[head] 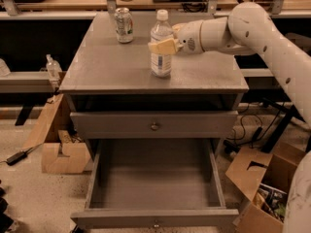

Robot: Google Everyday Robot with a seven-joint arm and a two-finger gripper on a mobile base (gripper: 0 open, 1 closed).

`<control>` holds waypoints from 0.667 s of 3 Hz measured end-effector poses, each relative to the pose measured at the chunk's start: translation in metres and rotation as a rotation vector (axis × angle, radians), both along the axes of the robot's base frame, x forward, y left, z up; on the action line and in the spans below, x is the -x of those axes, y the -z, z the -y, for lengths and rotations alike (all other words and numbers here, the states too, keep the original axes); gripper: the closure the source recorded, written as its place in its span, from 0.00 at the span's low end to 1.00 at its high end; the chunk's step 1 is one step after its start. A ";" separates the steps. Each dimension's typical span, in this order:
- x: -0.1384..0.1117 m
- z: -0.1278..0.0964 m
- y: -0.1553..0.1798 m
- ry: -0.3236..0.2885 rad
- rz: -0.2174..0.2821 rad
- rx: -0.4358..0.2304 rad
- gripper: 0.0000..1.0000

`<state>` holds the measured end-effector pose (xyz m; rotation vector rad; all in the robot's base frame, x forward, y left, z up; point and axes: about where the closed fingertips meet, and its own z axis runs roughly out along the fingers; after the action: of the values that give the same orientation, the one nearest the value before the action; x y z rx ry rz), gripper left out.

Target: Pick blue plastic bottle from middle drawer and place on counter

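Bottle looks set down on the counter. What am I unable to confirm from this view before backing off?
Camera view:
- Gripper at the blue plastic bottle, above the counter: its far side is hidden behind the bottle.
- Bottle label: too small to read.
- Middle drawer: floor strip nearest the front hidden by its front wall.
- Arm: cut off at right edge.
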<state>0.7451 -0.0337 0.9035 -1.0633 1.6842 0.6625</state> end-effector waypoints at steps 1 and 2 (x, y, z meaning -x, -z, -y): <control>0.000 0.000 -0.008 0.000 0.000 0.000 1.00; 0.000 0.000 -0.009 0.000 0.000 0.000 0.81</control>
<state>0.7451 -0.0337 0.9125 -1.0633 1.6842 0.6625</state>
